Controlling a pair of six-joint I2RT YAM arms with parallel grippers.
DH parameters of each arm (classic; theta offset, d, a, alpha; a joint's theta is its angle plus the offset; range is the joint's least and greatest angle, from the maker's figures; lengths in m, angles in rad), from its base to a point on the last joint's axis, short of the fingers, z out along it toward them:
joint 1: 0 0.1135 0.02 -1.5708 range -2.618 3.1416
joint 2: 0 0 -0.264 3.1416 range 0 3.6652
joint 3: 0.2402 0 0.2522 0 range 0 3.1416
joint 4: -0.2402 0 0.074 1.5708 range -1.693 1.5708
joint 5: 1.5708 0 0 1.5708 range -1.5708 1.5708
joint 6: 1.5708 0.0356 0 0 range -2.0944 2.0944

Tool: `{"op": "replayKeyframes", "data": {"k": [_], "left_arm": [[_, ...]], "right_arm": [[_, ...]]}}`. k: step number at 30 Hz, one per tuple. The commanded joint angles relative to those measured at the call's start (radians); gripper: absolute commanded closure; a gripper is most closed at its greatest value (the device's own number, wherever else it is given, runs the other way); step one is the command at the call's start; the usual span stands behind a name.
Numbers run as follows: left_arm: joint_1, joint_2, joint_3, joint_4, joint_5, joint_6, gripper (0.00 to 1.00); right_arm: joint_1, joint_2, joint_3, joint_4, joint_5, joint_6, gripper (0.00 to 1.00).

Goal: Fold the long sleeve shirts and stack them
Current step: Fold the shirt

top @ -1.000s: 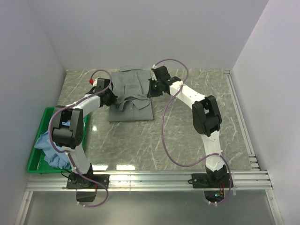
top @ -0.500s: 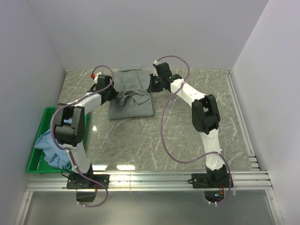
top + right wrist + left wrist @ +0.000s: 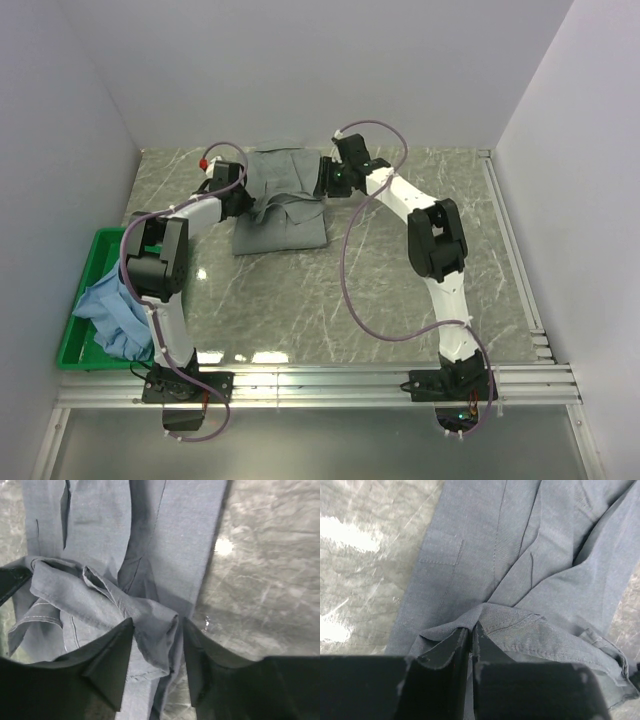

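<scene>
The grey-green long sleeve shirt [image 3: 290, 228] lies partly folded at the back of the table, with a rumpled fold across its middle. My left gripper [image 3: 245, 203] is at the shirt's left edge. In the left wrist view its jaws [image 3: 471, 629] are pinched on a raised fold of the shirt [image 3: 485, 545]. My right gripper [image 3: 322, 188] is at the shirt's right edge. In the right wrist view it [image 3: 157, 622] stands open around a loose roll of the shirt [image 3: 180, 540], and the fingers [image 3: 107, 660] do not squeeze the cloth. The light blue shirt [image 3: 112, 310] lies crumpled in the bin.
A green plastic bin [image 3: 72, 338] sits at the table's left edge next to the left arm's base. Walls close in the table at the back and on both sides. A metal rail [image 3: 320, 385] runs along the near edge.
Both grippers have carried the shirt's fold toward the back wall. The right jaws have opened and let go of the cloth. The left jaws still pinch it.
</scene>
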Motion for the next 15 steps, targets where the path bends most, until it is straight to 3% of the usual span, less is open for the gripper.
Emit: {"op": "replayKeyframes", "data": {"k": [1,3,8,11,15], "left_arm": [[0.004,-0.005,0.055,0.017,-0.035,0.01,0.88],[0.006,0.002,0.072,-0.003,-0.05,0.003,0.88],[0.012,0.013,0.086,-0.012,-0.05,-0.016,0.87],[0.015,0.018,0.092,-0.02,-0.052,-0.03,0.87],[0.02,0.03,0.102,-0.029,-0.046,-0.043,0.87]], "right_arm": [[-0.006,-0.122,0.048,0.006,0.038,-0.04,0.44],[-0.006,-0.237,-0.046,0.032,-0.012,-0.056,0.43],[-0.003,-0.341,-0.177,0.084,-0.152,-0.071,0.42],[0.015,-0.371,-0.295,0.124,-0.238,-0.098,0.42],[0.048,-0.336,-0.311,0.12,-0.298,-0.158,0.44]]}}
